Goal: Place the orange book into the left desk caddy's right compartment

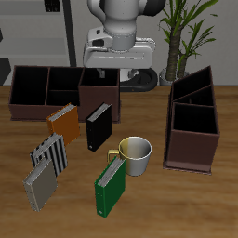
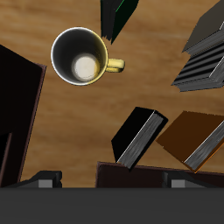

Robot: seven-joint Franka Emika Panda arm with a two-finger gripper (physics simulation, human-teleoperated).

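The orange book [image 1: 63, 123] leans upright on the table in front of the side-on caddy, beside the black book [image 1: 98, 125]. It also shows in the wrist view [image 2: 197, 140]. The left desk caddy [image 1: 192, 121] is the dark maroon box seen side-on, behind the book. Its right compartment [image 1: 193, 135] is the tall end section behind the black book, and nothing shows inside it. My gripper [image 1: 113, 67] hangs high at the back, over the side-on caddy's tall end section. It is open and empty, and its fingertips [image 2: 44, 182] stand wide apart.
A second maroon caddy [image 1: 56, 88] lies end-on at the right. A cream and yellow mug [image 1: 136, 153] stands mid-table, with a green book [image 1: 112, 184] in front of it. A striped book [image 1: 48, 153] and a grey book [image 1: 41, 184] stand near the orange book. A potted plant [image 1: 181, 28] stands behind.
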